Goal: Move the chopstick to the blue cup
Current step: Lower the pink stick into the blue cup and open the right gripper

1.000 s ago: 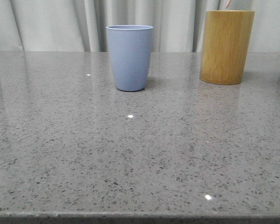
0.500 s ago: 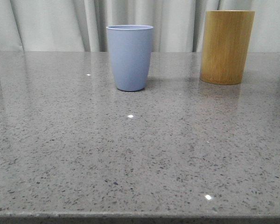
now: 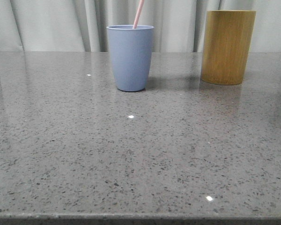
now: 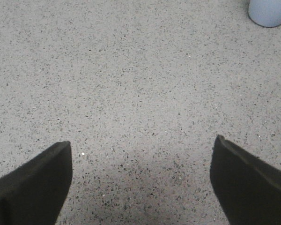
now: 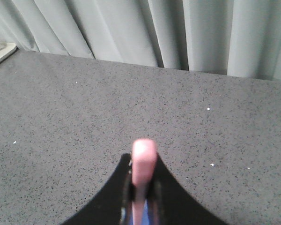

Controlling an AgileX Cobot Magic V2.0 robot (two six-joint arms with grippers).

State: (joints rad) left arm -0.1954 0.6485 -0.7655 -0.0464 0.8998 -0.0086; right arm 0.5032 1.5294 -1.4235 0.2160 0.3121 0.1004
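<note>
A: Two cups stand on the speckled grey desk (image 3: 131, 154), in front of a pale curtain (image 3: 47, 23). The blue cup (image 3: 130, 57) is at about eleven o'clock from the middle of the front view. The taller bamboo cup (image 3: 227, 47) is at about one o'clock, well apart from it.

B: Where is the chopstick?

A: The chopstick (image 3: 138, 13) rises out of the blue cup's mouth. It leans slightly toward one o'clock and runs off the upper edge of the front view. Its lower end is hidden inside the cup.

B: What holds it?

A: The right tool (image 5: 141, 187) is clamped on it. In the right wrist view the dark fingers (image 5: 171, 197) press either side of the pink stick (image 5: 143, 168), whose end points at the camera.

B: And the left tool?

A: The left tool (image 4: 140, 180) hangs over bare desk with its two dark fingers (image 4: 30, 187) spread wide apart and nothing between them. The base of the blue cup (image 4: 270, 11) sits far off at about one o'clock in that view.
</note>
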